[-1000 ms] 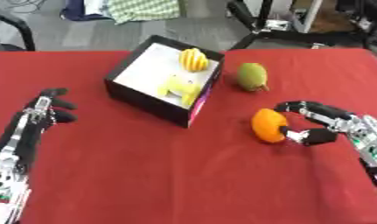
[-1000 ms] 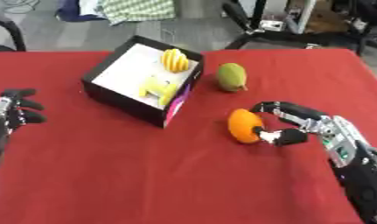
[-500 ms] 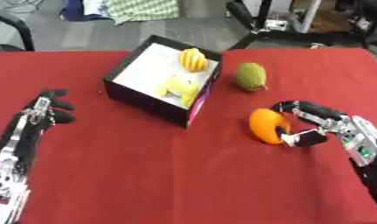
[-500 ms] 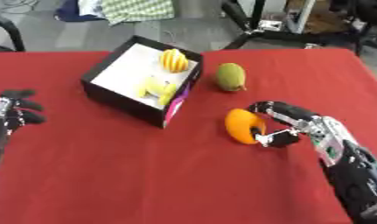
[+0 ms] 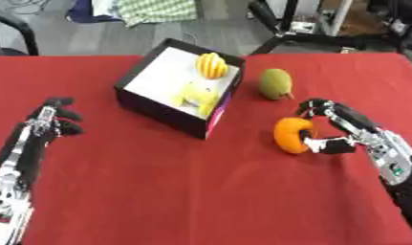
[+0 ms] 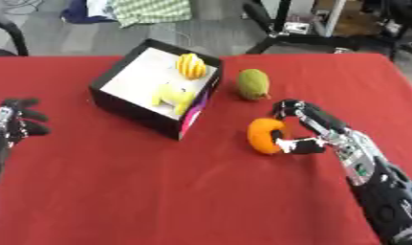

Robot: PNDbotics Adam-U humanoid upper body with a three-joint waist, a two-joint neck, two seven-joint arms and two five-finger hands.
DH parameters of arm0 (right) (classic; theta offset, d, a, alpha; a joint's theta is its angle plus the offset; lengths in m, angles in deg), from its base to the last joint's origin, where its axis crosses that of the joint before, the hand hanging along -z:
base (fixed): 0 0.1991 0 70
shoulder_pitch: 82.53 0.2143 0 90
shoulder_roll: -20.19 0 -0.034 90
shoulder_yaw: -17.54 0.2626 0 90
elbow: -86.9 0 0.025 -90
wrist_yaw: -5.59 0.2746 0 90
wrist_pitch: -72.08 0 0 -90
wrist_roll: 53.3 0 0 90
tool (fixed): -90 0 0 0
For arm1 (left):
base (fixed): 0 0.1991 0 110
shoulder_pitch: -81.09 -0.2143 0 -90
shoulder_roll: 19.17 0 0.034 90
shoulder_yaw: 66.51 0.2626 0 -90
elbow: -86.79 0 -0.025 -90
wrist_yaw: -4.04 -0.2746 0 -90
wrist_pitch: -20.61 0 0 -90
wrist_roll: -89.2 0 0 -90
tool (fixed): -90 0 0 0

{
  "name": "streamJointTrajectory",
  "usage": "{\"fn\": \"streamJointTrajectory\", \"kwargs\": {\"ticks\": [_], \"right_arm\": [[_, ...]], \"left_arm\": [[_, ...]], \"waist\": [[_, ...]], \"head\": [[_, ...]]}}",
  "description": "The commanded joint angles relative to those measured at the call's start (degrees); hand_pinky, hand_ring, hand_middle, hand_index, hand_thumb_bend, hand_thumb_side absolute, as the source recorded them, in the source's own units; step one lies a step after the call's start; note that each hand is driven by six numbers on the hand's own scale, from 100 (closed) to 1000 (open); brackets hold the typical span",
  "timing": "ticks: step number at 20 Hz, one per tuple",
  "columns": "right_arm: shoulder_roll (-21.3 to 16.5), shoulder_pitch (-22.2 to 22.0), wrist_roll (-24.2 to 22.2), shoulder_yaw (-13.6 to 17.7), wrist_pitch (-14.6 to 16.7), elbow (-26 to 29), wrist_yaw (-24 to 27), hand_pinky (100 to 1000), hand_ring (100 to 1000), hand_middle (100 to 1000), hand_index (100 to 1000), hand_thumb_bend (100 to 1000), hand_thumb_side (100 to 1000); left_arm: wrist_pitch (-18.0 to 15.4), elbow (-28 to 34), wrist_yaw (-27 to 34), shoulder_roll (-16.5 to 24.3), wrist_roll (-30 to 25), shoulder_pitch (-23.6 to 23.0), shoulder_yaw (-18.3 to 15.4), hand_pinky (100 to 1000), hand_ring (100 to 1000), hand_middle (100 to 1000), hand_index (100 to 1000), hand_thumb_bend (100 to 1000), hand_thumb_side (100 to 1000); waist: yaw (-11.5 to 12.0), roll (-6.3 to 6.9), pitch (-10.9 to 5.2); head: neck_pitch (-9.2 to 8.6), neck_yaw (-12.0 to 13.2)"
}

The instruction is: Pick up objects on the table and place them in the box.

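An orange round fruit [image 5: 291, 135] lies on the red table right of the black box [image 5: 146, 103]. My right hand [image 5: 339, 126] is curled round its right side, thumb below and fingers above, touching it. A green fruit [image 5: 275, 83] lies behind it, close to the box's right corner. Inside the box sit a yellow-orange striped fruit [image 5: 211, 65] and a pale yellow object [image 5: 198, 95]. My left hand [image 5: 51, 120] is held above the table at the left, fingers curled and holding nothing.
The red tablecloth [image 5: 184, 191] spreads wide in front of the box. Beyond the table's far edge are chair legs [image 5: 286, 28] and a checked cloth [image 5: 155, 9] on the floor.
The right hand has closed in on the orange fruit, and the fruit has stayed in about the same place. The left hand has stayed in place.
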Motion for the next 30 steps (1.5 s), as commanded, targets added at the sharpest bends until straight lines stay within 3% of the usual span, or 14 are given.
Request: {"fn": "streamJointTrajectory", "kwargs": {"ticks": [1, 8, 9, 10, 13, 17, 24, 30], "right_arm": [[-2.0, 1.1, 0.0, 0.0, -0.2, 3.0, 3.9, 989, 877, 693, 367, 100, 245], [-3.4, 6.1, -4.4, 0.9, -2.8, 6.9, 12.2, 983, 871, 692, 362, 100, 282], [-3.4, 7.3, -4.9, 1.3, -3.3, 6.7, 12.8, 983, 870, 693, 362, 100, 449], [-3.3, 8.5, -5.4, 1.7, -3.8, 6.3, 13.2, 983, 870, 692, 362, 100, 290], [-2.7, 12.1, -6.1, 2.8, -5.0, 4.4, 13.3, 980, 868, 690, 361, 100, 297], [-2.4, 13.2, -6.2, 3.2, -4.9, 3.3, 13.0, 984, 864, 687, 361, 100, 314], [4.0, 20.6, -5.2, 7.2, -9.6, -4.6, 8.3, 999, 869, 688, 364, 100, 323], [7.8, 22.4, -0.8, 8.3, -11.8, -9.3, 3.4, 1000, 875, 688, 373, 100, 336]], "left_arm": [[0.0, 1.0, 0.1, 0.8, 0.1, 0.6, -0.1, 699, 560, 585, 844, 100, 1000], [-0.1, 0.9, 0.3, 0.6, -0.2, 0.7, -0.1, 701, 563, 588, 845, 100, 1000], [-0.1, 0.9, 0.3, 0.5, -0.3, 0.8, 0.0, 701, 563, 588, 845, 100, 1000], [-0.1, 0.9, 0.4, 0.5, -0.3, 0.8, 0.0, 701, 563, 588, 845, 100, 1000], [-0.2, 1.0, 0.4, 0.2, -0.5, 1.2, 0.1, 701, 563, 588, 844, 100, 1000], [-0.2, 1.0, 0.4, 0.1, -0.6, 1.4, 0.2, 702, 564, 588, 844, 100, 1000], [-0.3, 1.4, 0.9, -1.2, -2.5, 4.4, 2.1, 700, 564, 588, 844, 100, 1000], [-0.3, 1.7, 1.3, -2.0, -3.8, 6.1, 3.3, 701, 565, 589, 844, 100, 1000]], "waist": [[0.0, 0.64, -0.14], [0.2, 0.93, -0.17], [0.3, 1.01, -0.12], [0.4, 1.1, -0.08], [0.8, 1.41, 0.12], [1.0, 1.56, 0.26], [5.0, 2.68, 1.76], [7.5, 3.15, 2.78]], "head": [[-0.09, 0.1], [-0.09, -0.1], [-0.09, -0.2], [-0.09, -0.3], [-0.09, -0.6], [-0.09, -0.7], [-0.09, -3.3], [-0.09, -5.6]]}}
